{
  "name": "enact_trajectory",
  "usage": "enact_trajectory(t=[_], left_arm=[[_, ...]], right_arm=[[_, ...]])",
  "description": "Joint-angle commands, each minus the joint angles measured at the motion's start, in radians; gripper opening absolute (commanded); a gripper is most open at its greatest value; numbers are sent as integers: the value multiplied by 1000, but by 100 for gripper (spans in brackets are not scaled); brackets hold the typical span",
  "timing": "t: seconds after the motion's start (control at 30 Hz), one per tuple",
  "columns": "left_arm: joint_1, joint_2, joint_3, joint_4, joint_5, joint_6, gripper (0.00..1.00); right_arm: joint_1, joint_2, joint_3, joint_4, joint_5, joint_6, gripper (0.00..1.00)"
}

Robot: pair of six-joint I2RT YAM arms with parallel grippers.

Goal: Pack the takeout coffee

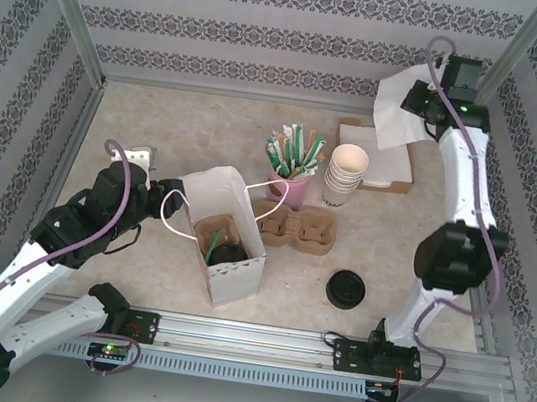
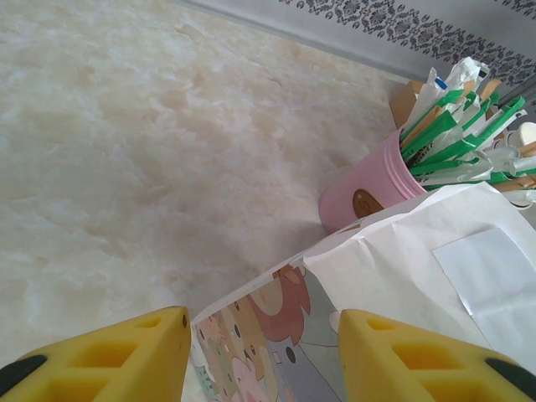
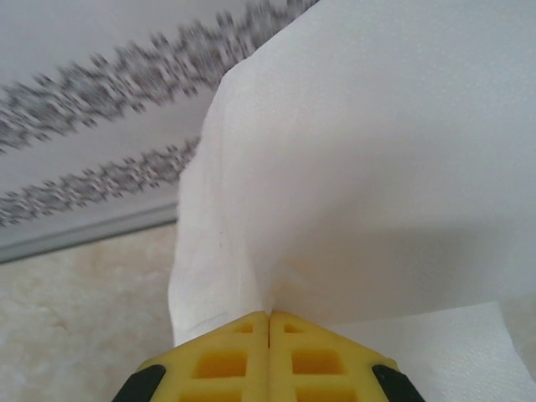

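The takeout coffee [image 1: 228, 253], dark with a black lid, sits low inside the open white paper bag [image 1: 237, 275] at mid table, a green straw beside it. My left gripper [image 1: 169, 201] is at the bag's left wall. In the left wrist view it [image 2: 264, 322] stands open, its yellow fingers apart with the bag's printed side [image 2: 276, 343] between them. My right gripper [image 1: 411, 106] is raised at the back right, shut on a white napkin [image 1: 393, 124] that hangs from it. The right wrist view has the jaws [image 3: 269, 315] pressed together on the napkin [image 3: 352, 184].
A pink cup of green-wrapped straws [image 1: 289, 186] [image 2: 368, 188] stands behind the bag. Beside it are a stack of cream paper cups [image 1: 345, 177] and a brown cardboard cup carrier [image 1: 295, 227]. A flat black lid [image 1: 346, 290] lies front right. A napkin tray [image 1: 392, 184] sits back right.
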State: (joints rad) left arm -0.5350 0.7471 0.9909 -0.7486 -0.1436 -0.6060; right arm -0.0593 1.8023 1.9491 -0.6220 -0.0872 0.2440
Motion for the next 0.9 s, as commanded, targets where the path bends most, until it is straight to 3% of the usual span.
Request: enact_trajectory(t=[0.0,0.17,0.4,0.5,0.63,0.87], left_arm=[[3,-8,8,-5,-20,17,51],[4,-2,0,11,-4,19,51],[4,-3,-17,27,16,17,51],[4,0,-24,36,30,16,51],[3,-4,-30,40,37,13,51],[4,-15,-41,46,48,4,51]], right_arm=[[55,-132,-67,39,36,-66,0],[241,-353,-171,69,123,-179,0],[669,-548,-257,111,325,-323,0],[887,-560,-268,134,432,-400,0],[1103,-526,-280,167,554,-470,0],[1281,-422,-296,178,629,-470,0]])
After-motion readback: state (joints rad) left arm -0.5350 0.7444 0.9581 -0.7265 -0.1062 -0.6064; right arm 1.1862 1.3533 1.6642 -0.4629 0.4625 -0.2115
